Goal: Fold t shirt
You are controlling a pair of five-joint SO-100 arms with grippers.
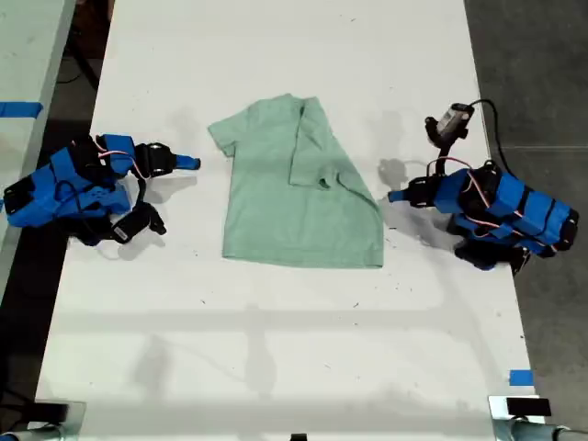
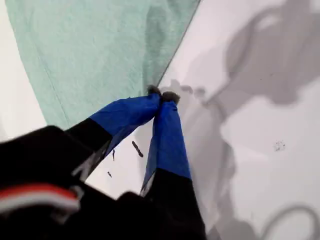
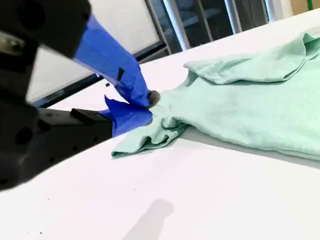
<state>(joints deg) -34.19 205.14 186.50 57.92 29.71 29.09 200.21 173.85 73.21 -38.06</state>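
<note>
The t shirt (image 1: 294, 211) lies flat in the middle of the white desk (image 1: 276, 367), neck toward the far edge in the exterior view. It is pale mint-green cloth with a soft, matte weave. The side on the exterior view's right is folded over the body in a long slanted flap, giving that edge a diagonal line. The sleeve on the exterior view's left stays spread out; in the second wrist view its hem is bunched into loose wrinkles. The bottom hem runs straight.

My first claw (image 2: 162, 95) has its two blue plastic jaws pressed together, the grey tips meeting just beside the shirt's slanted edge and holding no cloth. In the exterior view it (image 1: 395, 196) sits low over the desk at the shirt's right side.

My second claw (image 3: 147, 107) also has its jaws together, pointing at the wrinkled sleeve. In the exterior view its tip (image 1: 191, 163) is near the sleeve but apart from it.

The desk surface is smooth and lightly speckled.
</note>
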